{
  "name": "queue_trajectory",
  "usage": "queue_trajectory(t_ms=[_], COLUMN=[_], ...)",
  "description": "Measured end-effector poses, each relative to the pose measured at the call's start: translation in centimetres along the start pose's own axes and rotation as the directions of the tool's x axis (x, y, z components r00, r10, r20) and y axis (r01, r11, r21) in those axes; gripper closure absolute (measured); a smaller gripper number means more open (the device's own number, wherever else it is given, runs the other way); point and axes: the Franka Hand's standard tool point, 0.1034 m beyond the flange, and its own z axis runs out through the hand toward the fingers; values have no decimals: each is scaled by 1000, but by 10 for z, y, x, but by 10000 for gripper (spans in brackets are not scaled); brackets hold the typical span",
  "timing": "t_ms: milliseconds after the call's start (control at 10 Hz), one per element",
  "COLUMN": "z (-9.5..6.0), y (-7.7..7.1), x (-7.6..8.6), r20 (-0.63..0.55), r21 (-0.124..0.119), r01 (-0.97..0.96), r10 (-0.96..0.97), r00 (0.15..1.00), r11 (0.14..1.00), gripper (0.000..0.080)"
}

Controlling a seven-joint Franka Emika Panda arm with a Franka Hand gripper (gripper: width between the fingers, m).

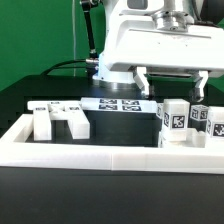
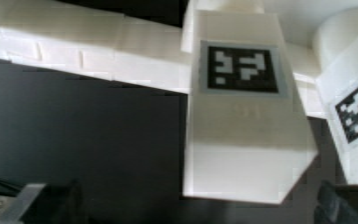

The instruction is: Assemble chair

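Observation:
My gripper (image 1: 171,85) hangs open at the exterior view's right, just above a cluster of white chair parts with black-and-white tags. Directly under it stands a tall white block (image 1: 174,123). In the wrist view that block (image 2: 243,120) runs long and narrow, its tag facing the camera, and its near end lies between my dark fingertips (image 2: 44,201), which stand wide apart and clear of it. A second tagged part (image 2: 354,100) sits right beside it. Another blocky chair part (image 1: 60,121) rests at the exterior view's left.
The marker board (image 1: 116,104) lies flat behind the parts. A long white border rail (image 1: 110,156) frames the work area in front and along the sides, and shows as a pale bar (image 2: 87,55) in the wrist view. More tagged parts (image 1: 213,122) crowd the far right.

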Motion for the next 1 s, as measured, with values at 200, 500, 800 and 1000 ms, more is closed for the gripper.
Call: queue_trajectory(t_ms=[200, 500, 800, 1000], z=[2, 10, 6, 13], y=[-4, -18, -24, -15], x=[-2, 2, 1, 3], r20=[26, 259, 492, 472], r21=[14, 106, 182, 178], r01=[3, -32, -67, -57], r10=[-3, 3, -32, -35], r00=[1000, 966, 870, 881], r11=[1000, 994, 981, 982], gripper=[151, 151, 151, 151])
